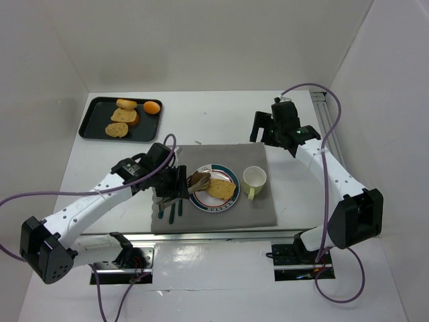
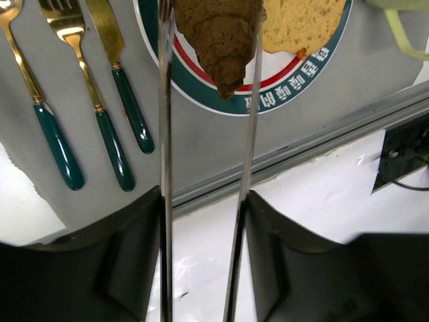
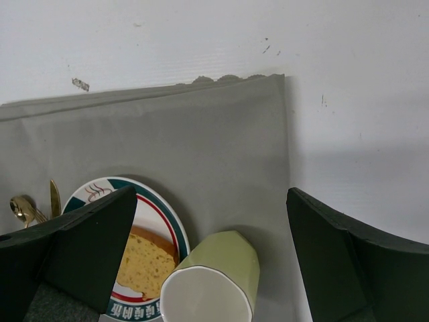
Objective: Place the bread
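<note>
My left gripper [image 1: 175, 184] holds a pair of metal tongs [image 2: 164, 134]. The tongs are opening around a brown croissant [image 2: 221, 33] over the left part of the round plate [image 2: 201, 94] with a green and red rim. In the top view the croissant [image 1: 200, 180] sits at the plate's left edge [image 1: 225, 170]. A yellow bread slice [image 1: 222, 190] lies on the plate's right part. It also shows in the left wrist view [image 2: 301, 23] and the right wrist view [image 3: 144, 261]. My right gripper [image 1: 267, 129] is open and empty, above the grey placemat's far right corner [image 3: 234, 134].
A pale green cup [image 1: 254, 180] stands on the mat right of the plate, and shows in the right wrist view [image 3: 214, 275]. Gold cutlery with green handles [image 2: 97, 114] lies left of the plate. A black tray [image 1: 94, 111] at the far left holds several bread pieces and an orange item.
</note>
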`<state>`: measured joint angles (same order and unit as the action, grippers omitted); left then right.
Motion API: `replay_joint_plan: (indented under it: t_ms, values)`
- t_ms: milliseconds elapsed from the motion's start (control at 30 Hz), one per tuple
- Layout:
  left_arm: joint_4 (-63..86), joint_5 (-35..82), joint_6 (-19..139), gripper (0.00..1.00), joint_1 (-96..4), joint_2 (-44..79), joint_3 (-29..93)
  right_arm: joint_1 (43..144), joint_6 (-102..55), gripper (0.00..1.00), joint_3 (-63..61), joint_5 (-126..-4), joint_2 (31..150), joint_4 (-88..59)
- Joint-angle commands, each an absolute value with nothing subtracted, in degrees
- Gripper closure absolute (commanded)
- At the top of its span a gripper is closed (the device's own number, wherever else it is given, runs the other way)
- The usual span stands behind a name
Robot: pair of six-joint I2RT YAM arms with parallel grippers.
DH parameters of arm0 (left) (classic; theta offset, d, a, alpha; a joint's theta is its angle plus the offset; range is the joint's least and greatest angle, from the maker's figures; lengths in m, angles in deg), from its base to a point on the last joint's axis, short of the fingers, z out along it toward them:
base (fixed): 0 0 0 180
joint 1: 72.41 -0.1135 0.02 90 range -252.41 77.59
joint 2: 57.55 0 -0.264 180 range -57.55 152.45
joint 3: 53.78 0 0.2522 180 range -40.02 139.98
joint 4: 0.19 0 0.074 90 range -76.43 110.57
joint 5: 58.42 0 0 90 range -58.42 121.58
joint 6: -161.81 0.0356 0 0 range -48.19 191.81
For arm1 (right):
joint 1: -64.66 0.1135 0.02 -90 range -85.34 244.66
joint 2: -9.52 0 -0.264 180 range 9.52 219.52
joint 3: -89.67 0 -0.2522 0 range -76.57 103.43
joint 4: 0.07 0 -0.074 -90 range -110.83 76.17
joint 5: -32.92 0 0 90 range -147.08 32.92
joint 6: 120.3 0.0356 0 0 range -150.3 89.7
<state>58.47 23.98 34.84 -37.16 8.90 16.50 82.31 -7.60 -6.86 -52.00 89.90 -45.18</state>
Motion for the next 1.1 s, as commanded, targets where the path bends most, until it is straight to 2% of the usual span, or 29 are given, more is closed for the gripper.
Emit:
replay_joint_plan:
  t_ms: [0,133,367,633,767,833,933,1067]
  values:
    - [56.72,26.3,30.6,0.36,-34.97,6.26,16.41,82.68,-7.97,0.0,-7.49,-52.25,87.74,-44.86]
    - [58.29,26.92,29.44,0.31,-33.56,6.34,18.25,82.68,-7.98,0.0,-6.88,-52.25,88.27,-44.86]
    - [66.03,31.92,29.44,0.31,-32.5,7.49,26.68,82.68,-7.98,0.0,-7.4,-54.18,88.27,-44.24]
    - [74.12,44.58,35.85,0.3,-36.26,10.73,41.26,82.68,-7.45,0.0,-7.4,-54.18,89.32,-43.19]
    - [67.81,45.11,42.0,0.3,-41.45,16.17,46.37,82.68,-7.45,0.0,-6.79,-54.18,90.46,-42.66]
    - [64.03,45.11,45.34,0.31,-44.96,22.76,51.01,82.68,-7.45,0.0,-6.26,-54.18,91.16,-42.66]
    - [58.86,50.64,48.86,0.31,-46.91,30.68,54.11,82.68,-7.45,0.0,-5.65,-54.18,92.39,-42.66]
    - [45.93,47.93,52.82,0.32,-50.43,38.4,57.26,82.68,-7.45,0.0,-5.03,-54.71,93.54,-42.66]
